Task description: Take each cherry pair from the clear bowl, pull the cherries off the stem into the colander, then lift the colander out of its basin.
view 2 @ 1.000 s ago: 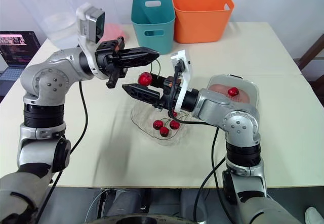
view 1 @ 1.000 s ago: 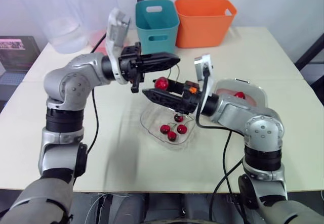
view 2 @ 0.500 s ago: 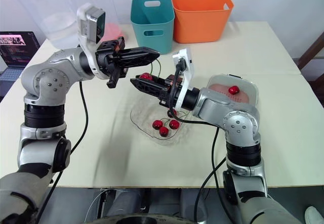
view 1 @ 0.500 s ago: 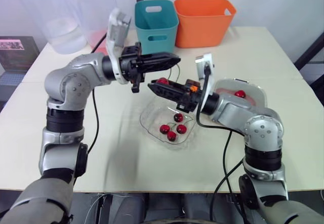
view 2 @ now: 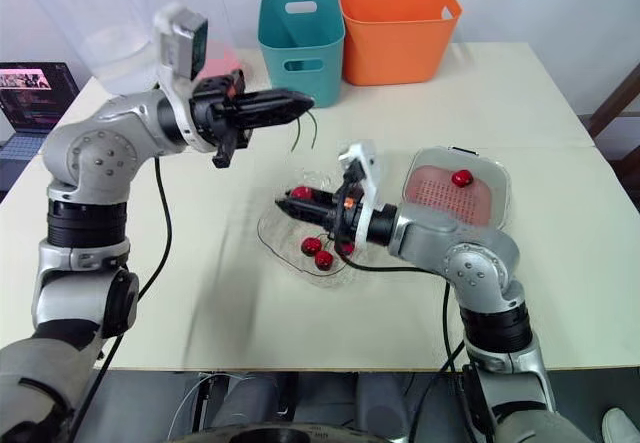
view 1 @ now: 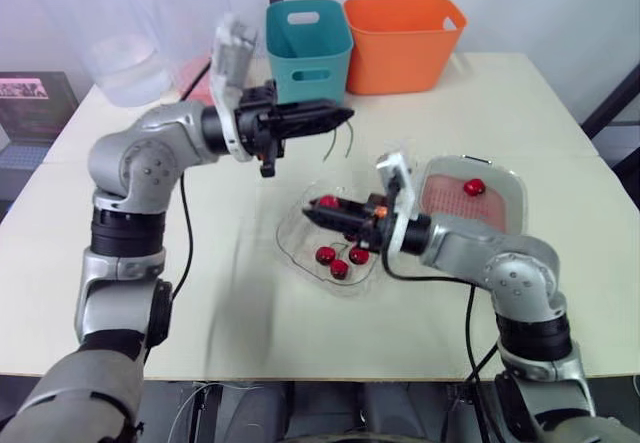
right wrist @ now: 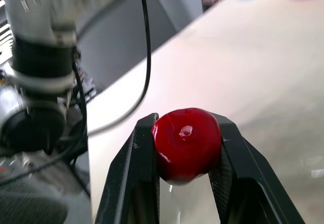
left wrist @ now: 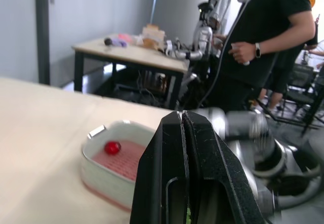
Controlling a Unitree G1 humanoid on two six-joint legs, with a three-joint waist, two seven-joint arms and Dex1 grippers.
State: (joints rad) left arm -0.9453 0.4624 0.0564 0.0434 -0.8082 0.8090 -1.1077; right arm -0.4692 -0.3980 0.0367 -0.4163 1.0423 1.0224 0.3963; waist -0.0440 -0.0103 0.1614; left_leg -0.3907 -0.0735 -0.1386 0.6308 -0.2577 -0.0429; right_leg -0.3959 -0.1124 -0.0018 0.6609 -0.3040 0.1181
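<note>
**Q:** How do your two arms stand?

**A:** Your left arm is raised with the elbow bent and the forearm pointing toward the robot's right. The left gripper [view 1: 343, 115] hangs above the table [view 1: 230, 293], in front of the teal bin [view 1: 308, 51]. Your right arm reaches low across toward the left, forearm near the table. The right gripper [view 1: 314, 206] sits over the far part of the bowl [view 1: 292, 248].

**Q:** What does each gripper hold?

**A:** The left fingers [left wrist: 169, 173] are pressed together on the stem [view 2: 298, 131]. Its two bare green ends dangle below the tips. The right fingers [right wrist: 134, 168] clamp one cherry [right wrist: 186, 144] from both sides.

**Q:** Where are the other task objects?

**A:** Four cherries [view 1: 326, 255] lie in the bowl, below and just beside the right gripper. The colander [view 2: 448, 201] sits in its basin [view 2: 506, 191] to the right of the bowl, near your right elbow. A lone cherry [view 2: 461, 178] rests on the colander's far side.

**Q:** What else is present?

**A:** An orange bin [view 1: 403, 41] stands just beside the teal bin at the table's far edge. A person [left wrist: 268, 32] stands beyond the table in the left wrist view.
</note>
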